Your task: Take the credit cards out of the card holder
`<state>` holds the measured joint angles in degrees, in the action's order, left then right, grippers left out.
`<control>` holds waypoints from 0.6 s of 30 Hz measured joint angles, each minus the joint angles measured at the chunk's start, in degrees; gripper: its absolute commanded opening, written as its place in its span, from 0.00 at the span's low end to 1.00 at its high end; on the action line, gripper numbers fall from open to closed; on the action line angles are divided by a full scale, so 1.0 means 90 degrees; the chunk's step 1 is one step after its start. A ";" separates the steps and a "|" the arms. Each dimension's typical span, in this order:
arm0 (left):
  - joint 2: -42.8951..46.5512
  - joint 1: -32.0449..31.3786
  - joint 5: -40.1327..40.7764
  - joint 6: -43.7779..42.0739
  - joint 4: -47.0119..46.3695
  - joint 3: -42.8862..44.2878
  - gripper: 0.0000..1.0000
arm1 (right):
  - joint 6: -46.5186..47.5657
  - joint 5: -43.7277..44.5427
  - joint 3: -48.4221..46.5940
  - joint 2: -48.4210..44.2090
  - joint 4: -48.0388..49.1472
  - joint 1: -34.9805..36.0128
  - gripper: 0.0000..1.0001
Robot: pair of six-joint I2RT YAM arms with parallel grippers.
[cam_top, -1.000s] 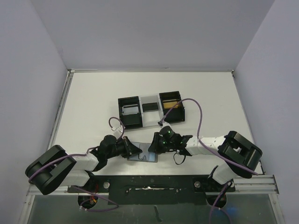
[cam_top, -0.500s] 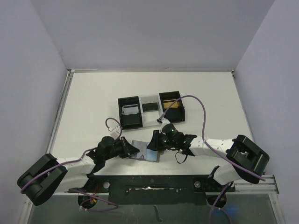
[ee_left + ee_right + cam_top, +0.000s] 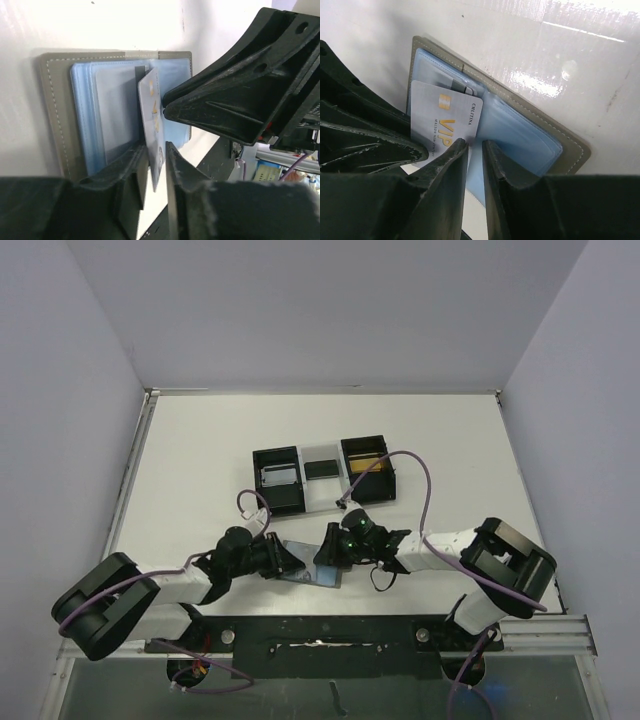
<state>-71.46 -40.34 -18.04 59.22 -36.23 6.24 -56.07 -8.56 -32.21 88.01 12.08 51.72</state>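
Grey card holder (image 3: pixel 50 125) lies open on the near side of the tray (image 3: pixel 258 480), one card (image 3: pixel 442 125) standing from it. Left gripper (image 3: pixel 156 150) straddles the card, grip unclear to us; right gripper (image 3: pixel 475 145), slightly parted, straddles its edge. We judge it light, stiff, slick: pinch the faces.

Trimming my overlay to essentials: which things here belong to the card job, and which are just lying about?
Job: card holder, VIP card, left gripper, right gripper.
Lying about: tray further back on the table.
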 measured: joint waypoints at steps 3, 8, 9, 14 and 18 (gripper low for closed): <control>-0.0282 0.0000 -0.0075 -0.0041 0.0002 0.0177 0.00 | -0.0015 0.0015 0.0012 -0.0012 0.0012 0.0000 0.21; -0.0117 0.0000 0.0049 -0.0073 0.0238 0.0272 0.00 | 0.0100 0.0155 0.0007 -0.0155 -0.0219 0.0000 0.22; 0.0066 0.0000 0.0151 -0.0107 0.0435 0.0282 0.00 | 0.0153 0.0209 -0.0002 -0.0204 -0.0330 0.0000 0.22; 0.1275 0.0000 0.0913 -0.0376 0.1647 0.0325 0.00 | 0.0561 0.0814 -0.0505 -0.0418 -0.1362 0.0073 0.25; 0.2363 0.0010 0.1426 -0.0491 0.2482 0.0272 0.00 | 0.0857 0.1008 -0.0833 -0.0595 -0.1702 0.0155 0.26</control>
<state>-50.19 -40.25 -5.21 54.81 -13.89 8.69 -48.36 0.51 -39.70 82.65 -3.25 53.12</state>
